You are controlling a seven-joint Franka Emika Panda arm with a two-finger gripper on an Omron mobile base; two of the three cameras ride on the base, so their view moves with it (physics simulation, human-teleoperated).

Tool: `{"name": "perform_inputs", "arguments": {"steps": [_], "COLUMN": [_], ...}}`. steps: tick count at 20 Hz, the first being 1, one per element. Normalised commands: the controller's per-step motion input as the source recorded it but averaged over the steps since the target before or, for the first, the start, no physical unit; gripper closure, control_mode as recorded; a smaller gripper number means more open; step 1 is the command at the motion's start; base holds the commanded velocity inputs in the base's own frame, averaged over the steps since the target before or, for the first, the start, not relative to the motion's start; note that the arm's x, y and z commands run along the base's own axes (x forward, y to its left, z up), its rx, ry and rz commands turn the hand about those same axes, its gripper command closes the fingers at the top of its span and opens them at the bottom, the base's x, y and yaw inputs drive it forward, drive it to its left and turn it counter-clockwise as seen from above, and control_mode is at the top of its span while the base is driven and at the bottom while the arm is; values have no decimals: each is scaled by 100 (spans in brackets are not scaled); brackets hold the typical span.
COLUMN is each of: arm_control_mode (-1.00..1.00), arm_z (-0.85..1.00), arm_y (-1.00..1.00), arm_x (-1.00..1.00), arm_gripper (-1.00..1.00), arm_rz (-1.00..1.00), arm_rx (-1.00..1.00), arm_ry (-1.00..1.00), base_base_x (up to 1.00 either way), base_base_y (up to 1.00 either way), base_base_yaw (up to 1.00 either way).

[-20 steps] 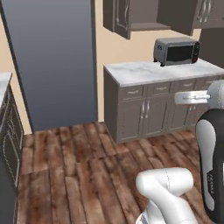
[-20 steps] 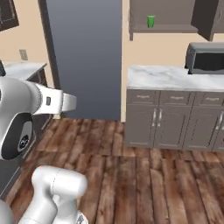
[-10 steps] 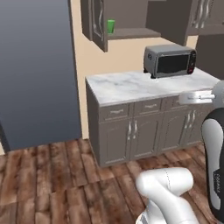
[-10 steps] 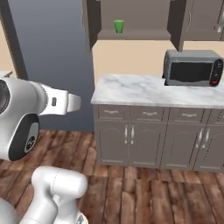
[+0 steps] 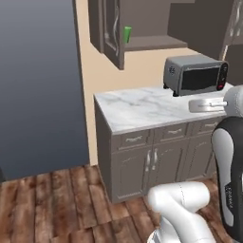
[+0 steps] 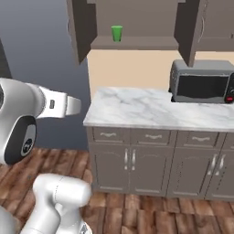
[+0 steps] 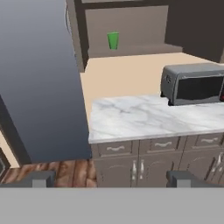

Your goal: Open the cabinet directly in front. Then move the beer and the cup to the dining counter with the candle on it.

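Observation:
The cabinet (image 6: 82,27) hangs on the wall with both doors swung open. On its lower shelf stands the green cup (image 6: 117,33), upright and alone; it also shows as the cup (image 5: 127,34) behind the open left door (image 5: 111,28) and as the cup (image 7: 113,40) in the hand view. My gripper (image 7: 111,179) is open and empty, well short of the cabinet and lower than the shelf, its fingertips (image 7: 41,178) spread wide. The beer, the dining counter and the candle are out of view.
Below the cabinet a short marble worktop (image 6: 151,109) sits on grey drawer units and carries a toaster oven (image 6: 201,82) at its right. A tall grey door (image 5: 38,85) stands to the left. Wooden floor (image 6: 137,210) lies in front.
The whole picture has shifted: the base has moved, bringing the open cabinet, cup and worktop nearer and toward the middle. The gripper stays open.

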Motion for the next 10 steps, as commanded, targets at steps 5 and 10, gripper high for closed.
{"name": "perform_inputs", "arguments": {"steps": [5,10], "arm_control_mode": [100,100], "arm_z": [0,0], "arm_y": [0,0], "arm_x": [0,0], "arm_gripper": [-100,-100], "arm_rz": [0,0], "arm_rx": [0,0], "arm_ry": [0,0], "base_base_x": [3,3], "base_base_y": [-80,-1], "base_base_yaw": [-4,0]}}
